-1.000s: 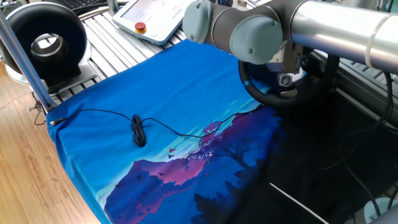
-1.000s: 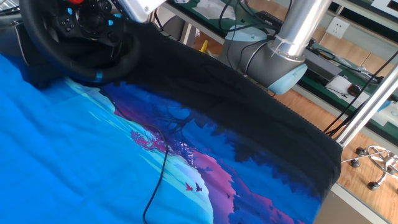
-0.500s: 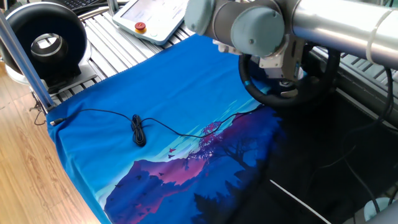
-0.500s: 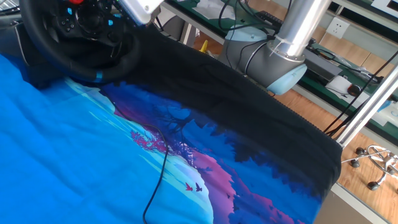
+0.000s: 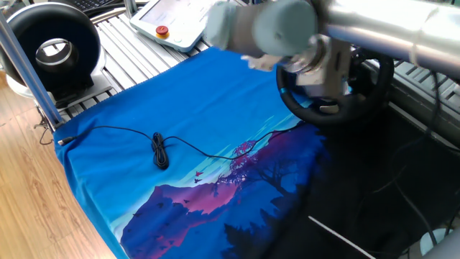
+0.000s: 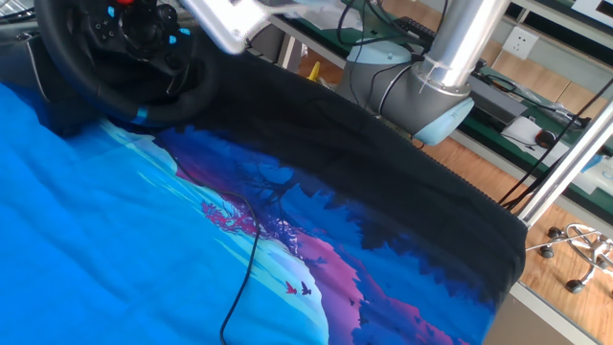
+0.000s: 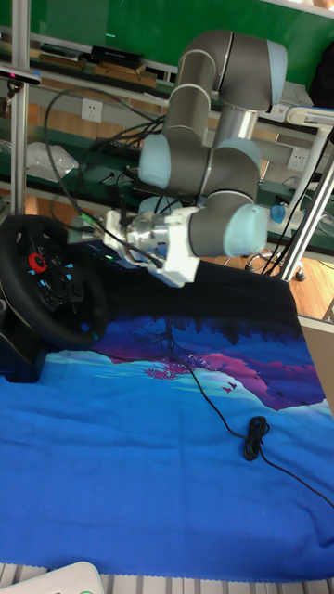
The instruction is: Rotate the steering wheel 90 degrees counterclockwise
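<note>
The black steering wheel (image 7: pixel 48 290) stands upright on its base at the left of the tall fixed view, with a red dial and blue buttons on the hub. It also shows in one fixed view as the steering wheel (image 5: pixel 338 97), partly behind the arm, and in the other as the steering wheel (image 6: pixel 124 72), with a blue stripe low on its rim. My gripper (image 7: pixel 108 241) hangs just right of and above the rim, pointing at the wheel. Its fingers are small and mixed with cables, so neither their state nor any contact with the rim can be made out.
A blue and purple printed cloth (image 5: pixel 180 108) covers the table. A black cable (image 5: pixel 159 150) lies coiled on it. A black ring-shaped device (image 5: pixel 54 43) and a white pendant (image 5: pixel 172 21) sit at the far edge. An aluminium post (image 5: pixel 25 65) stands beside the device.
The arm's wrist has swung left across the wheel in one fixed view and is motion-blurred. In the other view its white body shifted right. The wheel's blue stripe has barely moved.
</note>
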Available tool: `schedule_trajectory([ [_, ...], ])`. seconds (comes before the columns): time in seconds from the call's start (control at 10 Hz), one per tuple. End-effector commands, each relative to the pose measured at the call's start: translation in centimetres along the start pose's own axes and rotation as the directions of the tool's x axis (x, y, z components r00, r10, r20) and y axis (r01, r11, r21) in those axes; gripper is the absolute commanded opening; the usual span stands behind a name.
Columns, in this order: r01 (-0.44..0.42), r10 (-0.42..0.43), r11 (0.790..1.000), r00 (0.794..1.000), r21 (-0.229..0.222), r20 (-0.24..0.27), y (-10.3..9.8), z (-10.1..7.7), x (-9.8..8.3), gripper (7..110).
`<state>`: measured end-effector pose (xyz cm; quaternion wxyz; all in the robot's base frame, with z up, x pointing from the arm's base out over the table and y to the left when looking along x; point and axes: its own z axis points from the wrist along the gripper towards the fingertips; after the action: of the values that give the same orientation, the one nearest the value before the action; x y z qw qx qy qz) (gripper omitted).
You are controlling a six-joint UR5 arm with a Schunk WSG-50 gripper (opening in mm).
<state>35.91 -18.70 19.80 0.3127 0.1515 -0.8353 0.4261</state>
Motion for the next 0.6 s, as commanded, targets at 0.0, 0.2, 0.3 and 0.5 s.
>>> schedule_trajectory([
  [0.0,0.09,-0.09,0.993,0.996,-0.074,-0.002,0.8,0.4,0.4,7],
  [0.2,0.123,-0.123,0.988,0.992,-0.088,0.009,0.9,2.3,0.1,7],
  [0.3,0.129,-0.129,0.988,0.992,-0.085,0.006,0.6,2.9,0.2,7],
  [0.5,0.14,-0.143,0.988,0.989,-0.066,-0.036,-0.2,3.7,1.3,7],
])
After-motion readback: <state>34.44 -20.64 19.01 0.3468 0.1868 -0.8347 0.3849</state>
